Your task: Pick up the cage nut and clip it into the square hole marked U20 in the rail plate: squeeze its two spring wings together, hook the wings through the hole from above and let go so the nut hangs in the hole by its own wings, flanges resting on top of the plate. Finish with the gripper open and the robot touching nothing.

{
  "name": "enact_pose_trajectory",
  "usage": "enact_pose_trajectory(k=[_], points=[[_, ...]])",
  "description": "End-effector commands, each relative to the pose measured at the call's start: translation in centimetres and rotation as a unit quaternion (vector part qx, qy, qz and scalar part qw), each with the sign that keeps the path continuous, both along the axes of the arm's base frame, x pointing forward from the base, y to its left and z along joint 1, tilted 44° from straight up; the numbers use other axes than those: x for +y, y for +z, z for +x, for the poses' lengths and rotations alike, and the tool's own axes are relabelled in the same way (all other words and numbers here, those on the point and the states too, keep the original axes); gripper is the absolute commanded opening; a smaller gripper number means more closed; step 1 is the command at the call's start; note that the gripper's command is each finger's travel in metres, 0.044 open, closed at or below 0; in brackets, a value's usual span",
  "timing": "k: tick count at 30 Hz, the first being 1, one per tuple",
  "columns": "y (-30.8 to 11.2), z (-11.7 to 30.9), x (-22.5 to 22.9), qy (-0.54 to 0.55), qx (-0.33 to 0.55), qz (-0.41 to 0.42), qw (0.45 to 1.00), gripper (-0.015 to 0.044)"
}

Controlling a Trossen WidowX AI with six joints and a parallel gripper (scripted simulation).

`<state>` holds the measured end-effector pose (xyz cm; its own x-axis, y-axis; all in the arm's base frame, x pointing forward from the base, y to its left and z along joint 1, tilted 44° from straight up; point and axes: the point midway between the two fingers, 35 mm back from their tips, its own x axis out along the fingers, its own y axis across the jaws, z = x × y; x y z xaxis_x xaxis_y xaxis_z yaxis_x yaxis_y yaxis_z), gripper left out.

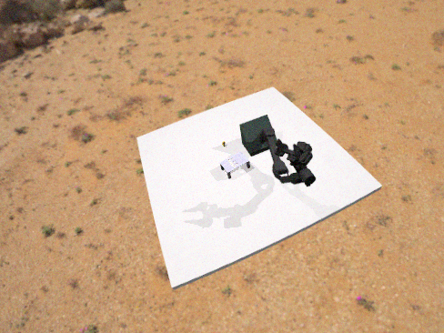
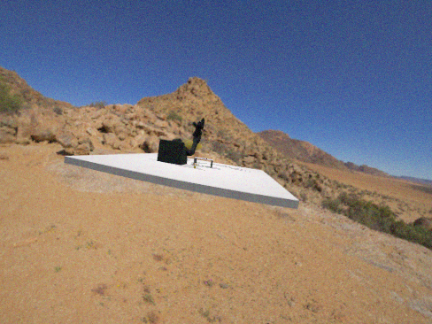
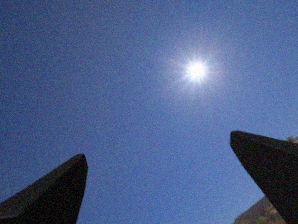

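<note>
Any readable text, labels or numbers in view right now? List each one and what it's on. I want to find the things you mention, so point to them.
None can be read.
Rail plate [image 1: 242, 164] [image 2: 204, 158]: faint marks on top in the top view, too small and blurred to make out.
Dark block [image 1: 257, 132] [image 2: 172, 151]: no lettering visible.

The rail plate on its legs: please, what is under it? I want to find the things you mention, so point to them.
Under the rail plate [image 1: 241, 160], the top view shows dark legs [image 1: 229, 175] at its edge; the plate covers the ground directly beneath. The exterior view is too small to tell whether anything else is there.
</note>
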<state>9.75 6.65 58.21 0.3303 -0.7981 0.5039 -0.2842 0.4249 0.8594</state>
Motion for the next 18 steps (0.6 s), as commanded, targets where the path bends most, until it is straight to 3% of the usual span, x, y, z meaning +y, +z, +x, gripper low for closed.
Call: enact_pose_trajectory(k=[1,8,18], points=[[-0.1,-1.9,-6.9,-0.011,0.053,0.059,0.997,0.0440],[-3.2,-2.7,-18.8,0.004,0.200,0.140,0.970,0.0440],[-12.6,1.1,-31.5,0.095,0.428,0.189,0.879,0.0440]])
